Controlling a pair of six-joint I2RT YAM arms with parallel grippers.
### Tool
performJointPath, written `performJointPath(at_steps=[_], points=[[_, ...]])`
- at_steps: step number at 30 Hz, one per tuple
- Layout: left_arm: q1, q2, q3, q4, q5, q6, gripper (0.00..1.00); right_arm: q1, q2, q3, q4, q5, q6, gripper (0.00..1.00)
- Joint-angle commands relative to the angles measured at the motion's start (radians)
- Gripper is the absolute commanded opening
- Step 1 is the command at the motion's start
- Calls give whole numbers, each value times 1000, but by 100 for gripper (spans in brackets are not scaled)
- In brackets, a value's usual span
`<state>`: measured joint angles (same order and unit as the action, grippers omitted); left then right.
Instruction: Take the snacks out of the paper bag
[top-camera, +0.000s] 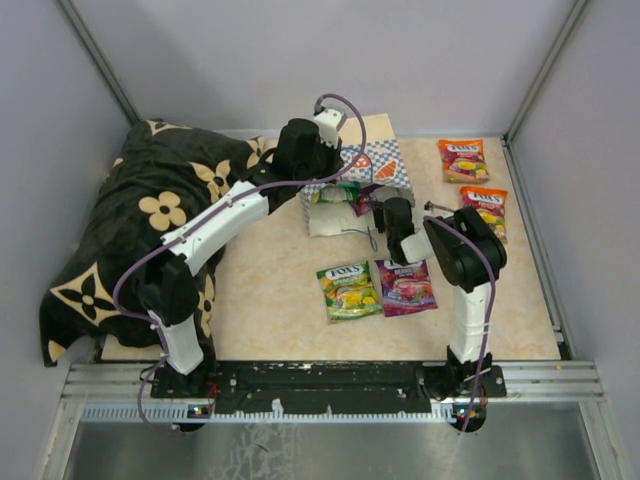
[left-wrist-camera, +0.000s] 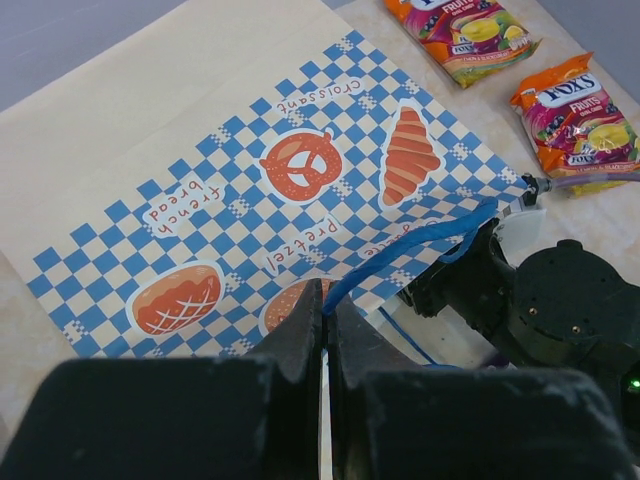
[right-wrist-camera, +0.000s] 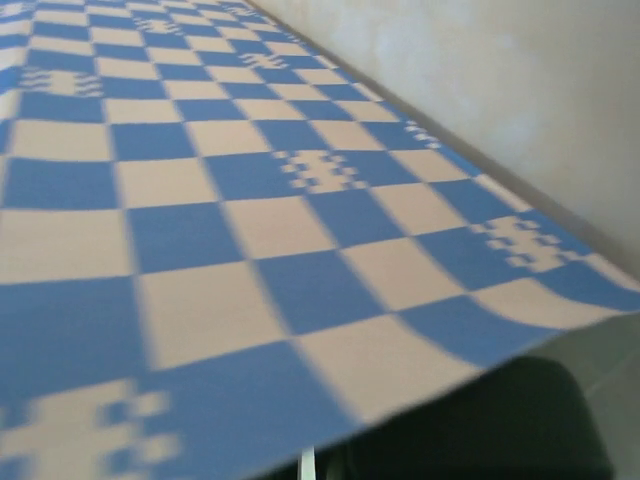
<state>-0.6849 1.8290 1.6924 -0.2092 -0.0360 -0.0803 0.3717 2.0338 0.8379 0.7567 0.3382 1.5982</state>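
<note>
My left gripper (left-wrist-camera: 323, 335) is clenched on the cord handle of the paper bag (left-wrist-camera: 250, 150); I should hold it steady. My right gripper (top-camera: 380, 212) is closed at the mouth, where snacks (top-camera: 345, 194) lie. I cannot tell what it grips, so I'd withdraw slowly and level.

Soft, even light fills the overhead view, leaving only faint shadows on the table (top-camera: 280, 265). The right wrist view is blurred, the paper bag (right-wrist-camera: 250, 250) lying close to the lens. The glossy snacks (left-wrist-camera: 470, 35) carry slight glare.
</note>
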Motion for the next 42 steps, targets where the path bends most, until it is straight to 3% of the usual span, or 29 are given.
performJointPath(at_steps=[1, 5, 11, 14, 18, 20, 22, 27, 33, 35, 38, 40, 42], points=[[-3, 10, 60, -8, -15, 27, 0, 23, -98, 55, -68, 5, -139, 0], [-4, 32, 74, 9, -79, 50, 0, 25, -239, 31, -199, -217, -253, 0], [-2, 57, 110, 21, -175, 92, 0, 4, -541, 41, -677, -498, -587, 0], [-2, 72, 126, 19, -188, 99, 0, 0, -710, 56, -921, -547, -777, 0], [-2, 81, 130, 22, -208, 104, 0, -2, -848, 195, -1368, -439, -1005, 0], [-2, 79, 130, 22, -223, 113, 0, -2, -853, 341, -1742, -314, -1138, 0], [-2, 71, 119, 27, -225, 110, 0, 0, -828, 404, -1892, -251, -1188, 0], [-2, 33, 47, 53, -218, 94, 0, 39, -740, 517, -2126, 112, -1139, 0], [-2, 13, 24, 30, -236, 107, 0, 237, -540, 597, -2242, 269, -1050, 0], [-2, 1, 7, 38, -249, 112, 0, 287, -476, 580, -2205, 269, -1054, 1], [-1, -6, 11, 30, -254, 120, 0, 316, -434, 537, -2057, 180, -1114, 10], [2, -4, 23, 10, -263, 128, 0, 315, -435, 524, -1960, 92, -1157, 21], [7, -3, 35, -4, -269, 134, 0, 316, -457, 543, -1885, 15, -1186, 52]])
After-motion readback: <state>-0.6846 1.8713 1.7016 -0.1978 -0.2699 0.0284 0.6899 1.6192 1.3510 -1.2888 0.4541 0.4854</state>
